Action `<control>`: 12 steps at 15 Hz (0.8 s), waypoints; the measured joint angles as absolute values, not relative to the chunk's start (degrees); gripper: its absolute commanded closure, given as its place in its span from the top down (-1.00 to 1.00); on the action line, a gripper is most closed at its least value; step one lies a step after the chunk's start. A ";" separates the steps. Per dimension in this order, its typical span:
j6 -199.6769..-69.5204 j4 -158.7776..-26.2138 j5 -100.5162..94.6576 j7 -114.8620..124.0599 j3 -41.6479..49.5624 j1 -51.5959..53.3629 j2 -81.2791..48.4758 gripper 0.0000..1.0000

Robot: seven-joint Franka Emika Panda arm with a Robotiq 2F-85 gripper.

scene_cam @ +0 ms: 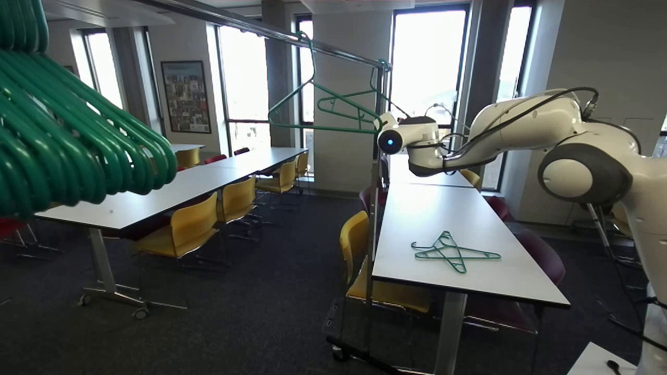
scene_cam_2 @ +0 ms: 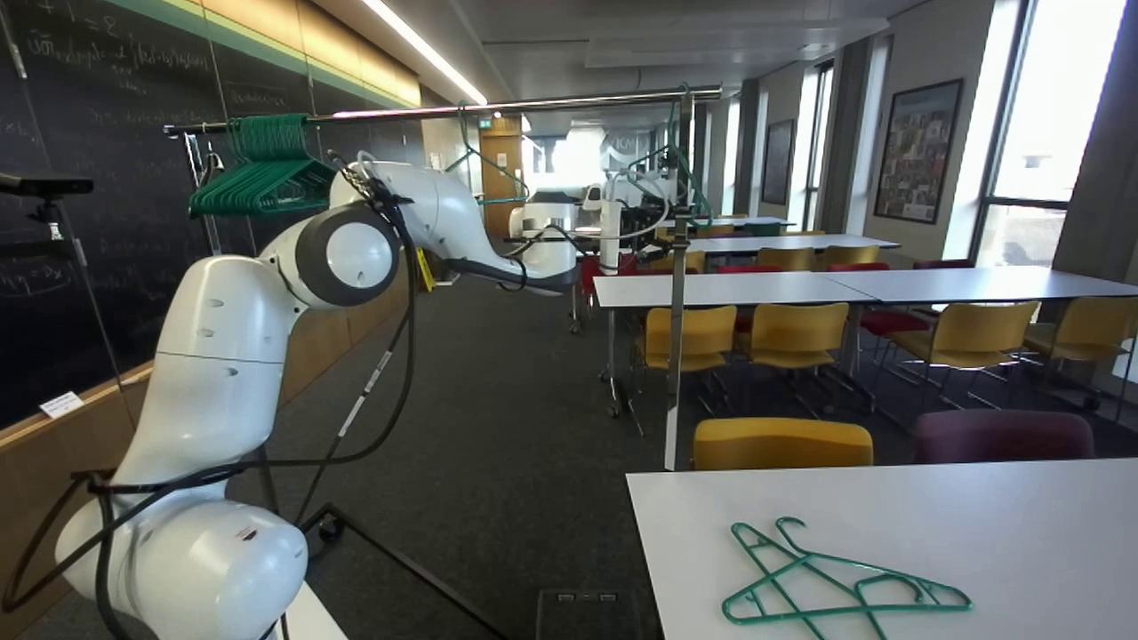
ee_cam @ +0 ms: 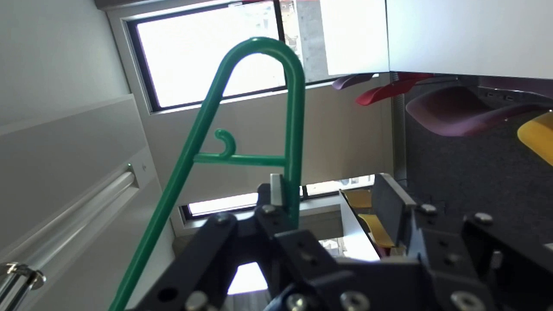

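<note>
My gripper point(ee_cam: 335, 198) is open, with a wide gap between its two fingers. A green plastic hanger point(ee_cam: 295, 129) rises between the fingers in the wrist view, close along the inner side of the left finger. I cannot tell whether it touches. It appears to be the hanger at the rack's end, which also shows in both exterior views point(scene_cam: 346, 96) point(scene_cam_2: 692, 178). The fingers are hard to make out there. Another green hanger point(scene_cam: 323, 127) hangs from the rail point(scene_cam: 344, 53) a little further along. A bunch of green hangers point(scene_cam_2: 267, 178) hangs at the rail's far end.
Two crossed green hangers point(scene_cam: 474, 257) lie on a white table point(scene_cam: 417, 208). The rack's upright post point(scene_cam_2: 677, 356) stands right beside the hand. Yellow chairs point(scene_cam: 356, 234) and more white tables point(scene_cam_2: 729, 289) stand around. Cables run along the arm point(scene_cam_2: 240, 356).
</note>
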State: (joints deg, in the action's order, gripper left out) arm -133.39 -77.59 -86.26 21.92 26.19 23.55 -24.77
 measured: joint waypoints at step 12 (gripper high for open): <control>-129.01 -89.02 -119.63 57.25 14.36 11.30 -17.77 1.00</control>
